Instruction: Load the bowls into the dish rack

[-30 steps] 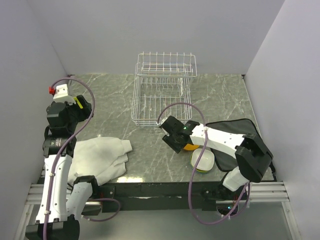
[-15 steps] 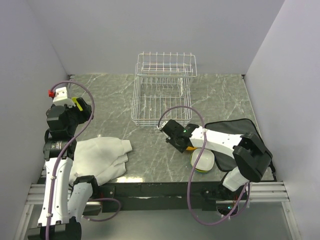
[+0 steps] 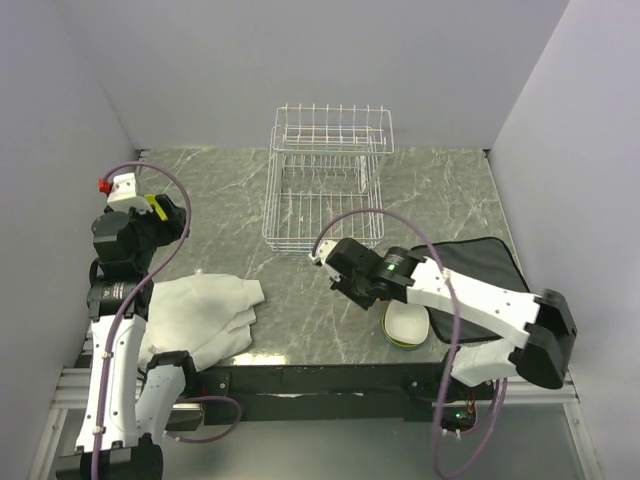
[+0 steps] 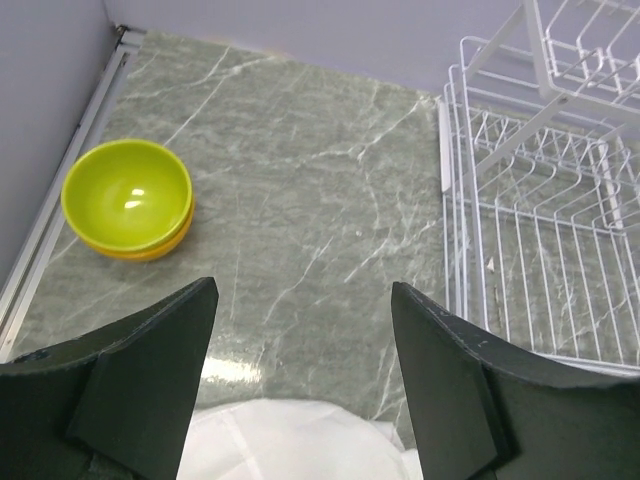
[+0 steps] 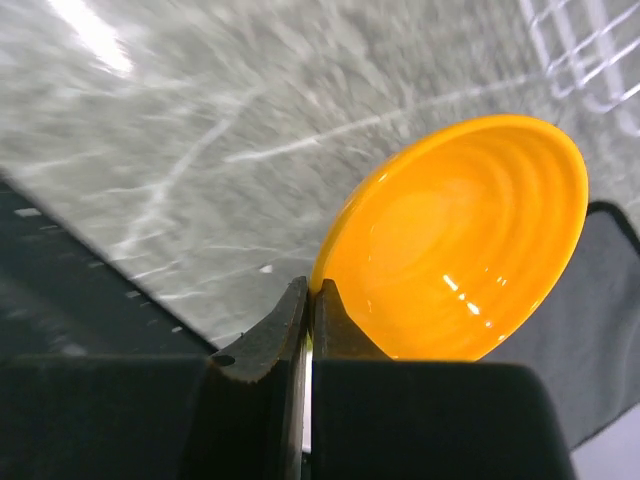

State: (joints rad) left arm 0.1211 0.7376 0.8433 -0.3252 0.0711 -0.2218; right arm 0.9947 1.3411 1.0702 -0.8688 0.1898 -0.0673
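In the right wrist view my right gripper (image 5: 312, 290) is shut on the rim of an orange bowl (image 5: 460, 240), which is tilted just above the marble table. From above, the right gripper (image 3: 355, 280) sits in front of the white wire dish rack (image 3: 325, 190) and hides that bowl. A bowl with a white inside (image 3: 405, 322), nested in a lime one, lies beside it. My left gripper (image 4: 302, 300) is open and holds nothing. A lime bowl (image 4: 127, 195) stacked on an orange one rests by the left wall. The dish rack (image 4: 540, 230) holds no bowls.
A crumpled white cloth (image 3: 200, 310) lies at the near left, under the left gripper. A black mat (image 3: 480, 265) covers the near right corner. Grey walls close off the table at the left, back and right.
My right gripper has closed onto the orange bowl's rim. The right arm's elbow swung out to the right. The left arm has barely moved.
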